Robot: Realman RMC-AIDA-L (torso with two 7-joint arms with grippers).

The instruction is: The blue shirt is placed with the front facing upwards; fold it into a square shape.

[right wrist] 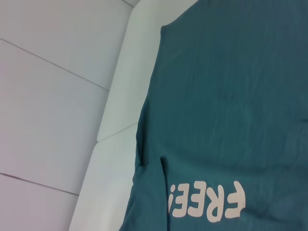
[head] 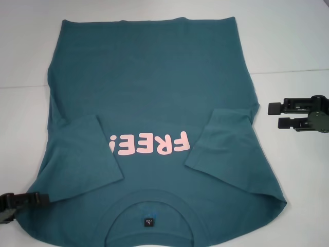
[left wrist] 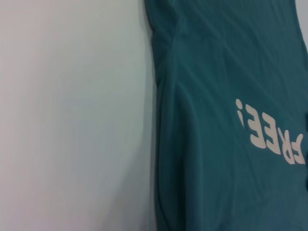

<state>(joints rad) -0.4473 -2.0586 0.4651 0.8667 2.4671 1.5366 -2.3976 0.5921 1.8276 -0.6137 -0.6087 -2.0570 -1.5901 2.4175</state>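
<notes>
On the tabletop [head: 298,170] the blue shirt [head: 154,82] lies sleeves-in. I'd pinch both collar-side corners evenly; right hand [head: 271,116] spread, left hand [head: 43,199] spread too.

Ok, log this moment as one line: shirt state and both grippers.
dark teal-blue cotton T-shirt: flat, front up, sleeves folded in | left gripper: at shirt's edge | right gripper: open, above table, apart

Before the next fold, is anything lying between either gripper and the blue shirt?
Nothing visible. The left gripper sits at the blue shirt's near left edge, and only bare table separates the right gripper from its right edge.
</notes>
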